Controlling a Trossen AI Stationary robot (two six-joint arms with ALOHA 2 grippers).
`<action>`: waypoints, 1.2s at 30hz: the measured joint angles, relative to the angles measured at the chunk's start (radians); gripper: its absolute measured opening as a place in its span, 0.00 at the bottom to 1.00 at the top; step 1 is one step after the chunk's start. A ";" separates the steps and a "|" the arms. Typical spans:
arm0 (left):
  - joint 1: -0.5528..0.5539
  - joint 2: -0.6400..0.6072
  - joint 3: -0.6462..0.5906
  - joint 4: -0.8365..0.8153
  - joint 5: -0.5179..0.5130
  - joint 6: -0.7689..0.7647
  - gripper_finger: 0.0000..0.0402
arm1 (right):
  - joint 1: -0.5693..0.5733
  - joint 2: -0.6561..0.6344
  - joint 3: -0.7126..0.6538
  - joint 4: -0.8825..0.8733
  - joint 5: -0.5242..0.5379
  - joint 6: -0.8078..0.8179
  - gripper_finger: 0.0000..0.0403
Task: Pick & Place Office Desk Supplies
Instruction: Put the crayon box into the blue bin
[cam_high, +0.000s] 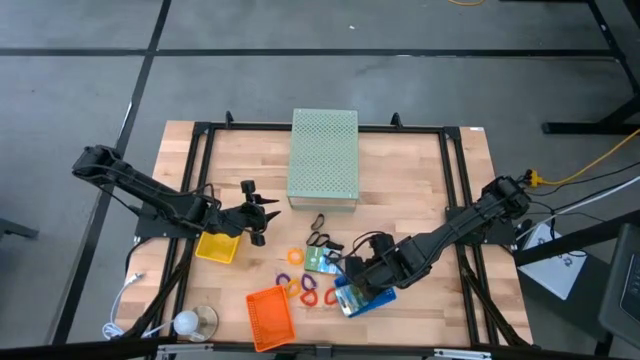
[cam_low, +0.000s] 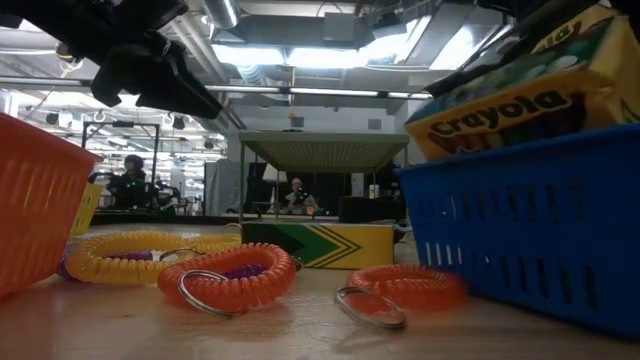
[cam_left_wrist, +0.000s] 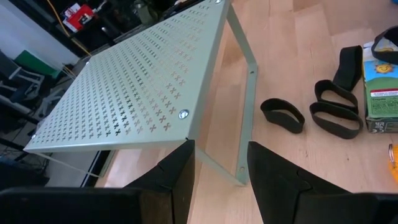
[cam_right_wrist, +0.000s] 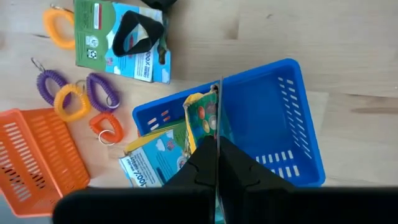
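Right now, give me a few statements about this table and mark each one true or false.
1. The right gripper is over the blue tray. True.
2. The blue tray holds no packets. False: printed packets lie in it.
3. The left gripper is open and faces the pale green perforated box. True.
4. The orange tray sits on top of the perforated box. False: it lies on the table near the front edge.
5. Black loop pieces lie on the table beside the box. True.
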 joint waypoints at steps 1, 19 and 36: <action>0.000 0.000 0.000 0.000 0.000 0.000 0.36 | 0.000 0.000 0.000 0.000 0.000 -0.007 0.00; 0.000 0.000 0.000 0.008 0.035 0.000 0.36 | 0.000 0.034 0.000 0.034 0.007 -0.048 0.00; 0.000 0.000 0.000 0.008 0.036 0.001 0.36 | -0.006 0.064 -0.001 0.105 0.009 -0.096 0.00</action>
